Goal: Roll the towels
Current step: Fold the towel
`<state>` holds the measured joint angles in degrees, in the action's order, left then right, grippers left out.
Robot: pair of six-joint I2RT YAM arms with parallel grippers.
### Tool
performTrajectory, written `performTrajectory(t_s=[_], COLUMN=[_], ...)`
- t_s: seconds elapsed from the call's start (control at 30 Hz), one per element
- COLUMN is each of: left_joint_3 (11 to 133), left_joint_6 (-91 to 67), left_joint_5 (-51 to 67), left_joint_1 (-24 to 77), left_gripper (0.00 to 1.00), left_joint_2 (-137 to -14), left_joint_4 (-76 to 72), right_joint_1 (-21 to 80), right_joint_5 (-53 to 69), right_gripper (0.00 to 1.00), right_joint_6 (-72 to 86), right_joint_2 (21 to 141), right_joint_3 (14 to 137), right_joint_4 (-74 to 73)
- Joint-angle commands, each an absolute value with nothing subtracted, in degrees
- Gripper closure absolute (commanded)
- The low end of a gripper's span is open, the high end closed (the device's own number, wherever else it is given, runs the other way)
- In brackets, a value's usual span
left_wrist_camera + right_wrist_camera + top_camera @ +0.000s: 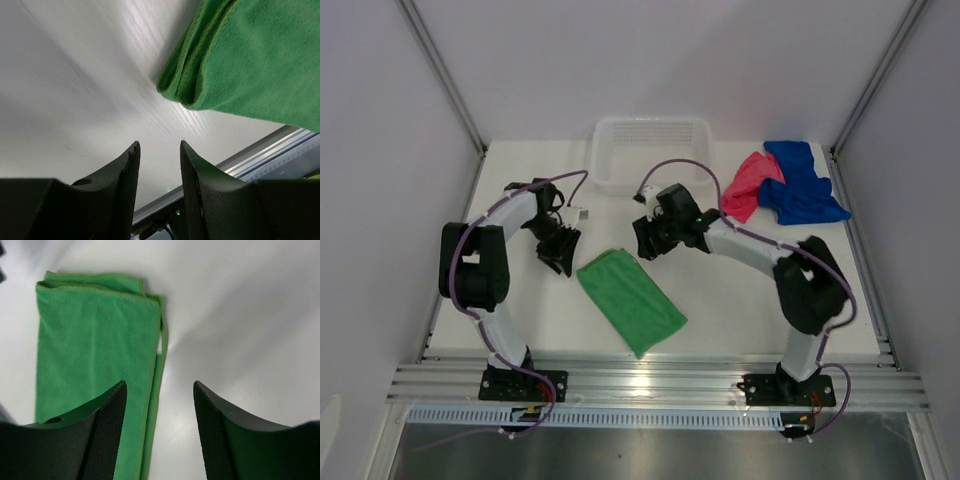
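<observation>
- Two grippers, both empty. My left gripper (560, 262) hangs over the tabletop (740, 310) towards its left edge, just beside the far left corner of the green towel (632, 300). Its jaws stand narrowly apart with nothing between them.
- The green towel lies flat in the middle of the tabletop, folded into a long layered strip. It runs aslant from the centre down towards the near edge, and no turn has been put into it yet.
- My right gripper (645, 240) hovers at the strip's far right corner with its jaws wide and holding nothing. In the wrist view the gap sits over the towel's long edge.
- The basket (650, 122) stands at the middle of the far edge, apparently empty.
- The pink towel (748, 188) lies crumpled towards the far right corner, touching the blue towel (802, 185), which is heaped beside it nearer the right edge. Neither is spread or rolled.
- As I judge it, the folding is done and the rolling of the first towel is about to start.
- Next I should bring both grippers onto the far short end, one at each corner, pinch through all the layers and turn that end over towards the near edge. Both sides need to stay level so the roll does not go conical.
</observation>
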<state>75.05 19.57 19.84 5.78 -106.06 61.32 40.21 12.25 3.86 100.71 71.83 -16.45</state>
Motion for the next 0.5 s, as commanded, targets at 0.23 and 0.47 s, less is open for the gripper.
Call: performTrajectory(t_s=[0.23, 0.47], left_joint_3=[72.3, 73.0], left_joint_6=[19.0, 18.7], left_joint_5=[20.7, 19.6], left_joint_1=[1.8, 1.7], left_gripper=[0.59, 0.60], left_joint_2=[-100.5, -101.5], left_joint_4=[60.9, 60.6], right_joint_1=[40.6, 40.1], right_joint_5=[31.1, 32.5], right_gripper=[0.33, 0.40], right_joint_6=[-20.1, -20.0], right_joint_2=[125.5, 133.2], right_joint_3=[96.5, 106.3], right_joint_4=[-25.9, -34.5])
